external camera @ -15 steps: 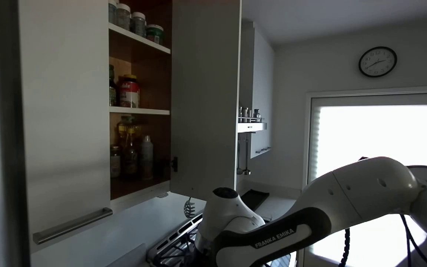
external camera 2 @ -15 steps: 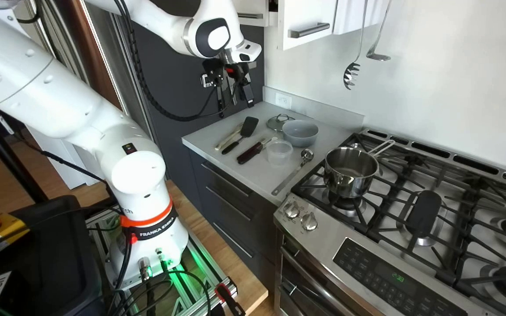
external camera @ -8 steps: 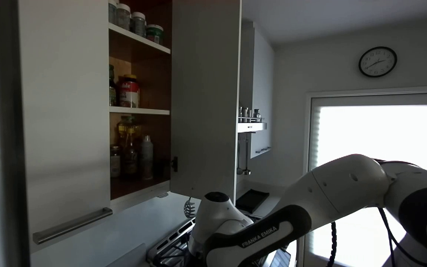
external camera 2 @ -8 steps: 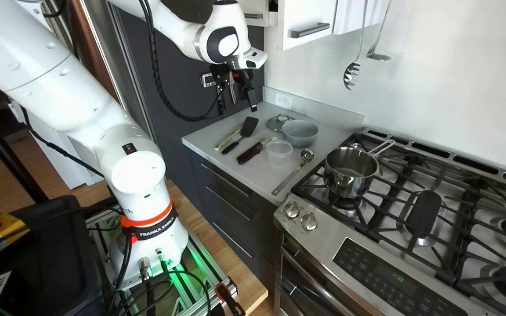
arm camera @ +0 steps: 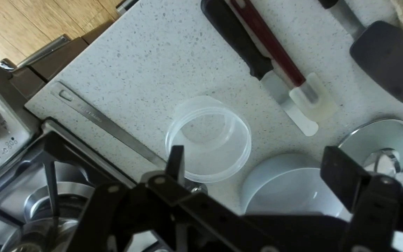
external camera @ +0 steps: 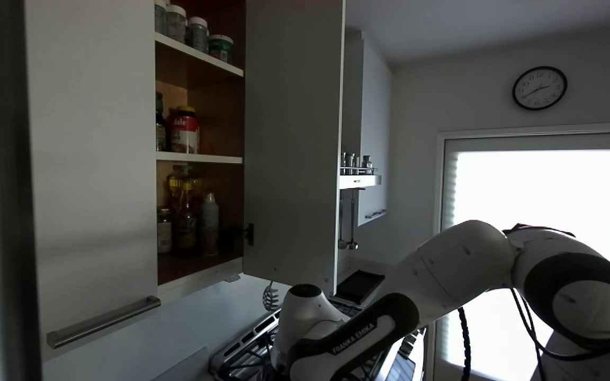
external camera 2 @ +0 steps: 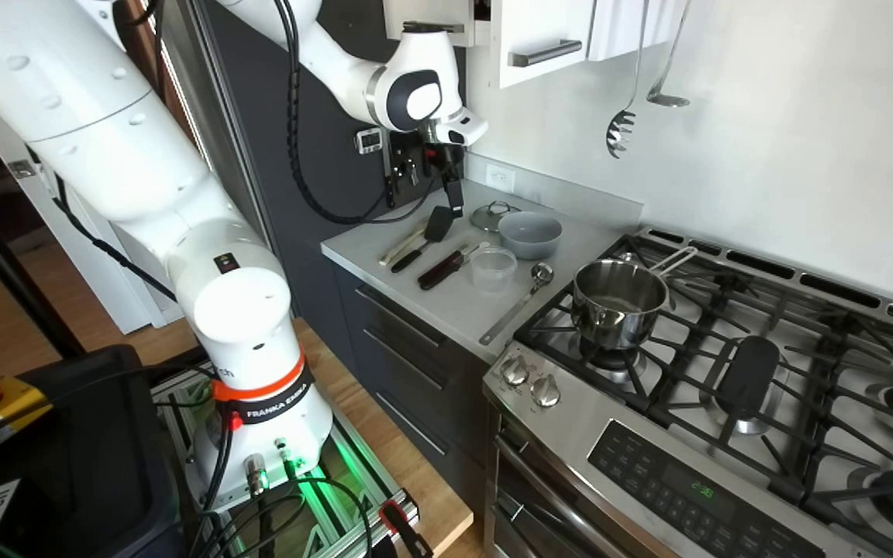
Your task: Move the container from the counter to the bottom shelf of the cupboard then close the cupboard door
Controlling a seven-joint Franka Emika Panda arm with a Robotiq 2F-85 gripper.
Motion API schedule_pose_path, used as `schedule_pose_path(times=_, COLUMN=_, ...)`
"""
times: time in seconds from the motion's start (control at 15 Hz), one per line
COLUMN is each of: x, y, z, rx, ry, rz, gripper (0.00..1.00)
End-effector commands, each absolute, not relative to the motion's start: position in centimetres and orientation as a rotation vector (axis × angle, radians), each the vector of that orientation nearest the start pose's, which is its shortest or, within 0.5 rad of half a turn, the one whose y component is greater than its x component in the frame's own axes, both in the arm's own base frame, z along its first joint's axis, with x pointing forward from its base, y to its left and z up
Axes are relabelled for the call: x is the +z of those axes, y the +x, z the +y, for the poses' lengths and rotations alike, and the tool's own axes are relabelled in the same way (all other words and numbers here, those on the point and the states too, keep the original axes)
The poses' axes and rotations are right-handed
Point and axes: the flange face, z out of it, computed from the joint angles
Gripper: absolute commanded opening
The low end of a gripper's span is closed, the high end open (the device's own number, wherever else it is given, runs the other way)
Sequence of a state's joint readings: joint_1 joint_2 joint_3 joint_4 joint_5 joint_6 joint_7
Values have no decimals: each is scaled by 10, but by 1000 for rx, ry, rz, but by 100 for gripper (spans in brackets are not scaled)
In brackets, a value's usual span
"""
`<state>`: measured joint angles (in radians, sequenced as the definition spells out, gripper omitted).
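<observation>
- In an exterior view I look into the cupboard (external camera: 215, 119); the wrist view gives me the counter (arm camera: 145, 70) instead.
- The cupboard's bottom shelf (external camera: 178, 269) carries upright bottles (external camera: 184, 233).
- Right of that, the cupboard door (external camera: 292, 148) stands open, inner face showing; its bar handle (external camera 2: 547, 53) I get in an exterior view.
- At the wrist view's left sits the black gas hob (arm camera: 49, 148), with just a slice of the steel saucepan (external camera 2: 621, 302) that an exterior view gives me whole.
- Next, the steel ladle (arm camera: 110, 126), its head partly behind my gripper (arm camera: 254, 154).
- The clear plastic container (arm camera: 210, 154) stands upright on the counter, between the ladle and the red-handled scraper (arm camera: 285, 61).
- My gripper's fingers (arm camera: 341, 175) stand well apart over the counter in the wrist view; from outside I cannot tell.
- Further right, the grey bowl (arm camera: 289, 189) and glass lid (arm camera: 374, 139), partly covered there, show clear of the gripper in an exterior view.
</observation>
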<state>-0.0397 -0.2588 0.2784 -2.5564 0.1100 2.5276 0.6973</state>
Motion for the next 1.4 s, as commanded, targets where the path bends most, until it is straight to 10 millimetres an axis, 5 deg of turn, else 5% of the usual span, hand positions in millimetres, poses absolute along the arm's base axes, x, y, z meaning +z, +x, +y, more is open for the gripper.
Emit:
schedule_pose_path(times=0.0, x=347, y=462, z=94, rx=-249, ry=-2883, rz=934, gripper=100)
schedule_pose_path(times=0.8, x=267, y=483, z=73, rx=-222, ry=-2833, rz=1101, gripper=100)
schedule_pose_path(times=1.33, x=231, y=502, z=70, rx=-281, ry=-2733, rz=1245, gripper=100)
